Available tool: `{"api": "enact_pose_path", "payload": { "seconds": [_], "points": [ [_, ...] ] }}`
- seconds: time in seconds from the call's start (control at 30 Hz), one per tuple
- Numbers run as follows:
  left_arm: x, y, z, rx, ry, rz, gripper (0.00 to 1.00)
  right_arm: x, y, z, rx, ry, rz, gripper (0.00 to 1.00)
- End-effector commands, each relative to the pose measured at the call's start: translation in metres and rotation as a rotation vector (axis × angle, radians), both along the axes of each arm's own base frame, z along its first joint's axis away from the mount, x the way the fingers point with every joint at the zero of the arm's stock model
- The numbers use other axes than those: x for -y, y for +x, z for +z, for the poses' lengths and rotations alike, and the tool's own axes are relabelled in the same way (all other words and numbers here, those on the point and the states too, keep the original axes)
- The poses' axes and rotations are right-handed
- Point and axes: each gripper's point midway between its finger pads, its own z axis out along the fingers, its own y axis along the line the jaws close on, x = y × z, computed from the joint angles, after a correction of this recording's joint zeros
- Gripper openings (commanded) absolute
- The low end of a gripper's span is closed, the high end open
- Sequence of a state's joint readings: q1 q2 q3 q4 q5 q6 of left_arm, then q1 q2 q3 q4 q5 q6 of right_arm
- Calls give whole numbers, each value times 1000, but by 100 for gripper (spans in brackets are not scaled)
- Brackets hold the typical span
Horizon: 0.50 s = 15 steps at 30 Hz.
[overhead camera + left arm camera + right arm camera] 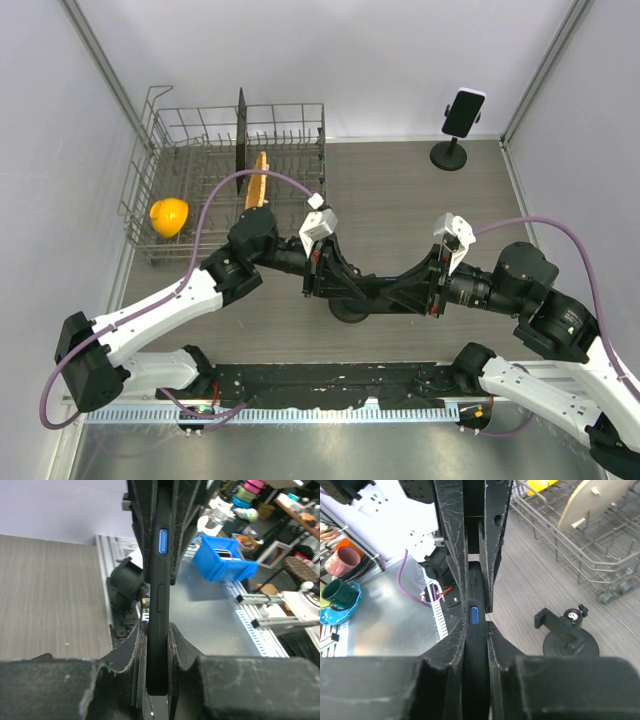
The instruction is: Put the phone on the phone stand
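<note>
A black phone (380,291) with a blue side button is held edge-on above the middle of the table. My left gripper (343,280) is shut on its left end and my right gripper (422,290) is shut on its right end. In the left wrist view the phone (159,600) runs from my left gripper (156,630) up into the other arm's fingers (142,520). In the right wrist view the phone (474,622) sits clamped in my right gripper (475,630). An empty black phone stand (347,312) stands just below the phone; it also shows in the right wrist view (567,632).
A second stand (451,153) with a phone (464,111) clipped on it stands at the back right. A wire dish rack (160,140) at the back left holds a yellow object (168,216), an orange item (258,180) and a dark plate (241,130). Walls enclose the table.
</note>
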<state>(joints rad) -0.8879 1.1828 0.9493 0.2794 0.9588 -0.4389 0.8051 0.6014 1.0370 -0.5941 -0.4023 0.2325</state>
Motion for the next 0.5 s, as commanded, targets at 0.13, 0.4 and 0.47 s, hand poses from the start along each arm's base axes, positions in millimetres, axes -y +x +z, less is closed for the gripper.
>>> {"api": "enact_pose_path", "payload": {
  "seconds": [0.13,0.4,0.47],
  "points": [
    [-7,-14,43,104,-140,-52,0,-19,-22,13,-3,88,178,6],
    [-4,12,47,87,-120,130,66,4,24,30,43,188,-157,0],
    [-6,21,51,88,-129,207,91,24,36,48,63,350,-299,0]
  ]
}}
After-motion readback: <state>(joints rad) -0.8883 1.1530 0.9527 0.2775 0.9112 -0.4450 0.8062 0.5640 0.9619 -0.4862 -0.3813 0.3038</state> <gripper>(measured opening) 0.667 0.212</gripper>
